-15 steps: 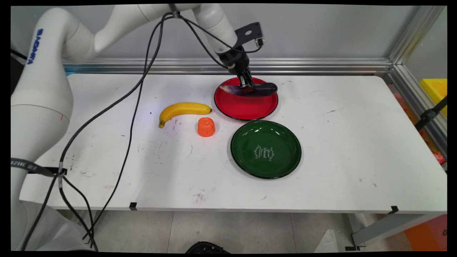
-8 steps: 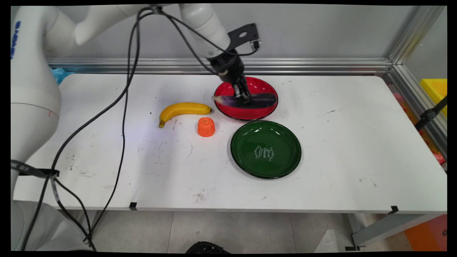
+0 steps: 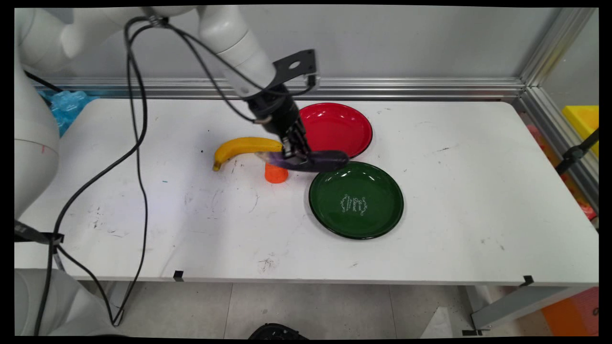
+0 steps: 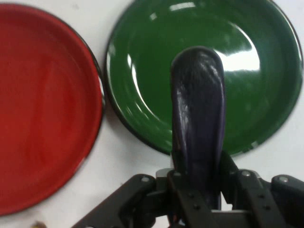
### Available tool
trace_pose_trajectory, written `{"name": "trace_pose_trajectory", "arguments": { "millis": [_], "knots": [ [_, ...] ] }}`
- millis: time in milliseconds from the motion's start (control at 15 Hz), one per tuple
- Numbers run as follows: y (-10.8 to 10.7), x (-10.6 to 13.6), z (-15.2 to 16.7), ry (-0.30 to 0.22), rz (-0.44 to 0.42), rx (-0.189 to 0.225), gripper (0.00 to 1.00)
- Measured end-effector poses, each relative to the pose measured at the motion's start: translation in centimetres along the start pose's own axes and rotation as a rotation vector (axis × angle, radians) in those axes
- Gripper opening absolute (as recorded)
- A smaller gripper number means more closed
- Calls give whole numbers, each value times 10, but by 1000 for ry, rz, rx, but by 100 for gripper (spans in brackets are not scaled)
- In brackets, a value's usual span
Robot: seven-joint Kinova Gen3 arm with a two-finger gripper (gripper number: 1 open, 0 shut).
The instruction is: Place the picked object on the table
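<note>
My gripper [image 3: 292,152] is shut on a dark purple eggplant [image 3: 315,161] and carries it above the table, between the red plate [image 3: 349,138] and the green plate [image 3: 377,224]. In the hand view the eggplant [image 4: 198,118] points out over the green plate [image 4: 266,95], with the red plate [image 4: 42,109] to the left. The eggplant's stem end hangs over an orange block [image 3: 276,174], partly hiding it. A yellow banana [image 3: 241,146] lies just left of the gripper.
The arm's black cables [image 3: 138,143] hang across the table's left side. An aluminium rail [image 3: 406,88] runs along the back edge. A yellow bin [image 3: 583,119] stands off the table at the right.
The gripper has lifted the eggplant off the red plate and carried it left and toward the near side, to the green plate's upper left rim. The red plate now lies bare.
</note>
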Motion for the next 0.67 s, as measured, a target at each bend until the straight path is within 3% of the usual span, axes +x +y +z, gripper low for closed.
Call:
{"name": "trace_pose_trajectory", "arguments": {
  "millis": [333, 667],
  "knots": [
    [22, -37, 0, -17, -1, 0, 0],
    [26, -70, 15, -32, -12, 9, 0]
  ]
}}
